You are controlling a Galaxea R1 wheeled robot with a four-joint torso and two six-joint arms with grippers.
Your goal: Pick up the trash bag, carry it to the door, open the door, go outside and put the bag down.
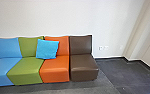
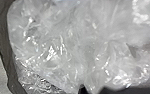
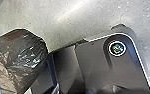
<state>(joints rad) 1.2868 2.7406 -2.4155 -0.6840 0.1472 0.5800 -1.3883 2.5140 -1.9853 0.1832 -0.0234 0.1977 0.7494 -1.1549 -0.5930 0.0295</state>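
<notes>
Okay, trash bag (image 2: 66, 47) looms large in left wrist view, smaller in right; you likely have left arm nearer. Grip state, both sides: can't tell. Coloured seats (image 1: 54, 73) span your 10 to 12 o'clock, dark floor (image 1: 121, 72) runs toward 1.

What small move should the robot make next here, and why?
Probably a gentle turn to its right, keeping the bag steady: the seats stand in a row across its front, against the wall, while floor runs on past their right end. The bag shows close to the robot.
</notes>
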